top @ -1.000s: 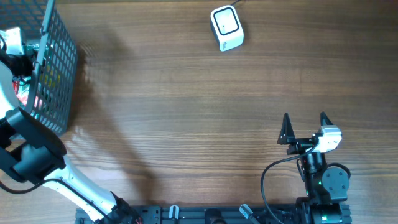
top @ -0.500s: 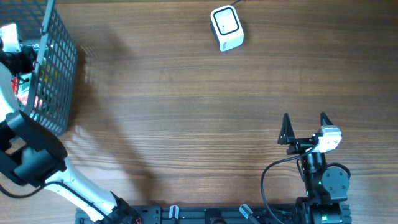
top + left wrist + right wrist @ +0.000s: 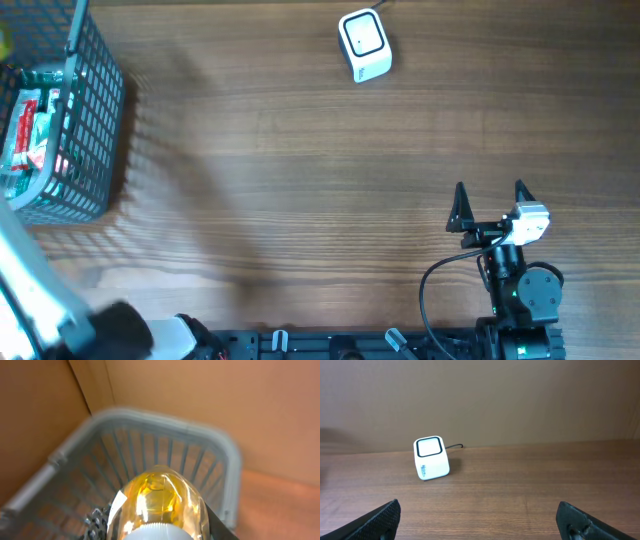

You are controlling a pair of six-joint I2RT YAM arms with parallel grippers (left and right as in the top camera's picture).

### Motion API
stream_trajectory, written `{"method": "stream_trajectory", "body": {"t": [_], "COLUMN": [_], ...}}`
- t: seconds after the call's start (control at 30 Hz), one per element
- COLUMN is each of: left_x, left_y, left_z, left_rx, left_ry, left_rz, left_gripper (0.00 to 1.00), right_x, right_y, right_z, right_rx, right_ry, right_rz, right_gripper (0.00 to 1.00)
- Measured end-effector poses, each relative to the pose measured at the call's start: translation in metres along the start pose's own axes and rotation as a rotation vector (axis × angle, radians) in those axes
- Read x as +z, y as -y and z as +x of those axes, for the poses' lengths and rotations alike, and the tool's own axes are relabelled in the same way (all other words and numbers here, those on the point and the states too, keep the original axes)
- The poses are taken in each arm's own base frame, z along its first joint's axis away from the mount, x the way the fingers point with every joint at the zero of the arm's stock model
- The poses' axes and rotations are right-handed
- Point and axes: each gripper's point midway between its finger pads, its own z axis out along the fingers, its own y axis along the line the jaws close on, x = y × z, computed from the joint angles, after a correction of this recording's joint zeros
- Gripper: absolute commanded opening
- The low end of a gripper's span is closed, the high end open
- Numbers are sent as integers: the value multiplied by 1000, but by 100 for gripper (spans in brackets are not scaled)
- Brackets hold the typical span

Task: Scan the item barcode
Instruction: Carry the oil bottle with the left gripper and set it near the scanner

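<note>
Gripping is judged done, with a yellow bottle (image 3: 157,497) being held by the closed left end effector (image 3: 156,527) over the basket (image 3: 165,419). The right end effector (image 3: 489,190) is sitting wide open, and showing the barcode to the scanner (image 3: 363,44) is yet to be done.

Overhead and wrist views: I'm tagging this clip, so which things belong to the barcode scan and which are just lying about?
For the job: bottle of yellow liquid, held in the left gripper; white barcode scanner.
Just lying about: grey wire basket; packets inside it.
</note>
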Motion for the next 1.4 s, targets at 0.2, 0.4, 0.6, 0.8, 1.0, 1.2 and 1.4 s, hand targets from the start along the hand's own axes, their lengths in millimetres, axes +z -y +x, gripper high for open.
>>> {"method": "stream_trajectory", "body": {"t": [0.2, 0.4, 0.6, 0.8, 1.0, 1.2, 1.4], "left_x": [-129, -184, -192, -188, -166, -162, -162], "left_y": [29, 105, 193, 282, 387, 481, 540], "left_z": [-71, -40, 10, 74, 158, 239, 311], "left_rx": [-63, -127, -106, -15, 130, 179, 244], "left_ry": [290, 191, -41, -337, -569, -648, -640], "left_rz": [1, 208, 475, 627, 576, 530, 490], "left_gripper": [28, 24, 22, 22, 23, 25, 23], "right_x": [0, 0, 0, 0, 0, 0, 0], "right_y": [0, 0, 0, 0, 0, 0, 0], "right_z": [0, 0, 0, 0, 0, 0, 0], "right_rx": [0, 0, 0, 0, 0, 0, 0], "right_ry": [0, 0, 0, 0, 0, 0, 0], "right_rz": [0, 0, 0, 0, 0, 0, 0], "right_gripper": [100, 100, 100, 100, 100, 100, 100]}}
